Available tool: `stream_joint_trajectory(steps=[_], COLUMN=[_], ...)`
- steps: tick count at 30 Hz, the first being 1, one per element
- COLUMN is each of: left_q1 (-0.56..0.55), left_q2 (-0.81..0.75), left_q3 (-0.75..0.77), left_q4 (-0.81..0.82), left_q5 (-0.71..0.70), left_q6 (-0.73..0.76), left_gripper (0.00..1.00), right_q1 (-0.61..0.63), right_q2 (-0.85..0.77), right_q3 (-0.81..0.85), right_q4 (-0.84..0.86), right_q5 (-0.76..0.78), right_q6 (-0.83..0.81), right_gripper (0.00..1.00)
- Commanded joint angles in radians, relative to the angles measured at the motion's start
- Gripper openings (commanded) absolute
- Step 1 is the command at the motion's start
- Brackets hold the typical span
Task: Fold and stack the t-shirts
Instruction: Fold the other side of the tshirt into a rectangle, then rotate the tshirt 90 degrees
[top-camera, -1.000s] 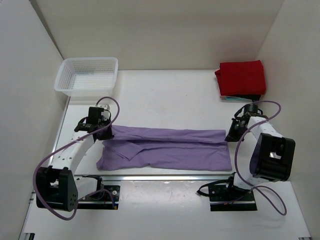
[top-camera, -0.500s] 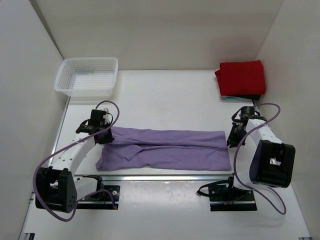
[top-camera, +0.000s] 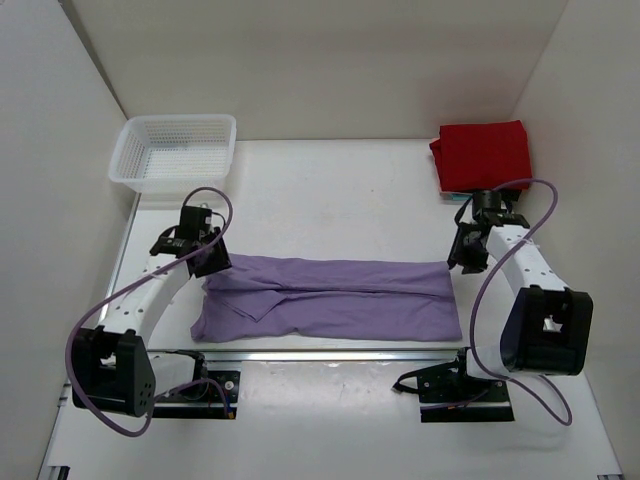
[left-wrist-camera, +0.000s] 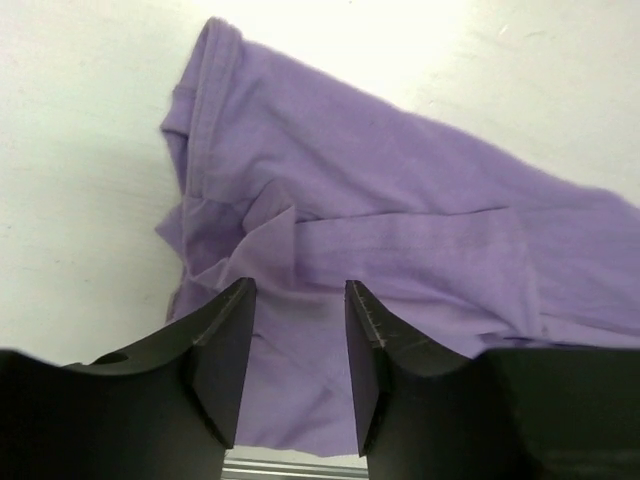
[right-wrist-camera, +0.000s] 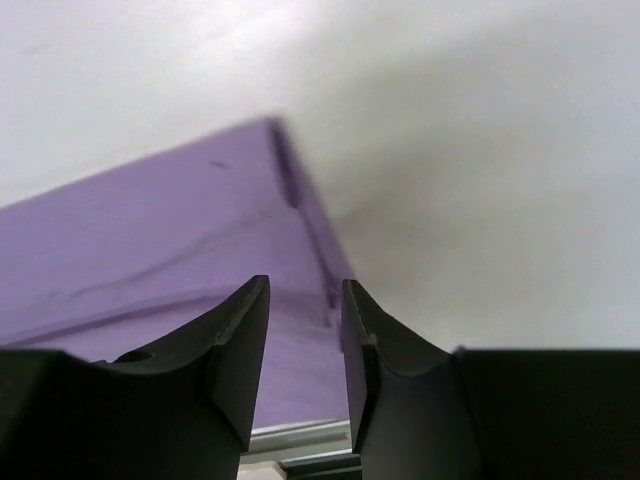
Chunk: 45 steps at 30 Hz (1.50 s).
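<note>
The lavender-purple t-shirt (top-camera: 330, 298) lies folded lengthwise into a long strip across the near middle of the table. My left gripper (top-camera: 208, 258) is open just above its far left corner; that end shows in the left wrist view (left-wrist-camera: 330, 230) between and beyond the fingers. My right gripper (top-camera: 462, 258) is open just above the far right corner; the hem corner shows in the right wrist view (right-wrist-camera: 290, 200). Neither holds cloth. The red t-shirt (top-camera: 484, 155) lies folded at the far right.
A white mesh basket (top-camera: 175, 152) stands at the far left corner. White walls enclose the table on three sides. A metal rail (top-camera: 330, 352) runs along the near edge, just below the purple shirt. Something dark and teal peeks from under the red shirt (top-camera: 480, 196).
Both grippers have let go of the purple shirt's far corners and lifted back toward the far side. The shirt's far edge now lies flat on the table.
</note>
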Motion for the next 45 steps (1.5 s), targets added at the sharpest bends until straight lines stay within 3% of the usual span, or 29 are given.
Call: stream_joint_trajectory(steps=[1, 6, 8, 11, 20, 27, 35, 38, 40, 42, 43, 45], left_q1=[-0.007, -0.033, -0.073, -0.125, -0.191, -0.239, -0.223, -0.223, -0.234, -0.224, -0.219, -0.220], left_q2=[0.012, 0.076, 0.066, 0.101, 0.501, 0.782, 1.116, 1.292, 1.450, 1.622, 1.627, 1.583], left_q3=[0.057, -0.014, -0.062, -0.120, 0.097, 0.534, 0.988, 1.316, 1.733, 1.961, 1.973, 1.822], left_q4=[0.043, 0.179, 0.285, 0.359, 0.292, 0.189, 0.083, -0.069, -0.240, -0.285, -0.261, -0.163], left_q5=[0.052, 0.173, 0.161, 0.115, 0.156, 0.142, 0.228, 0.219, 0.224, 0.265, 0.298, 0.316], left_q6=[-0.046, -0.122, -0.179, -0.239, -0.280, -0.222, -0.195, -0.136, -0.107, -0.142, -0.158, -0.149], left_gripper=[0.51, 0.46, 0.49, 0.46, 0.45, 0.45, 0.39, 0.37, 0.37, 0.37, 0.37, 0.37], right_q1=[0.062, 0.101, 0.125, 0.144, 0.179, 0.263, 0.429, 0.525, 0.579, 0.630, 0.638, 0.682], right_q2=[0.021, 0.066, 0.086, 0.112, 0.089, 0.020, -0.161, -0.180, -0.170, -0.151, -0.134, -0.089], right_q3=[0.031, -0.001, -0.015, -0.046, -0.185, -0.250, -0.401, -0.432, -0.446, -0.455, -0.464, -0.448], right_q4=[0.072, 0.201, 0.226, 0.232, 0.195, 0.145, 0.234, 0.300, 0.338, 0.372, 0.399, 0.428], right_q5=[-0.109, -0.283, -0.286, -0.291, -0.251, -0.211, -0.307, -0.324, -0.334, -0.353, -0.363, -0.370], right_q6=[-0.031, -0.026, -0.028, -0.010, 0.101, 0.201, 0.365, 0.418, 0.437, 0.464, 0.469, 0.472], right_gripper=[0.31, 0.30, 0.24, 0.17, 0.22, 0.23, 0.26, 0.26, 0.26, 0.26, 0.26, 0.26])
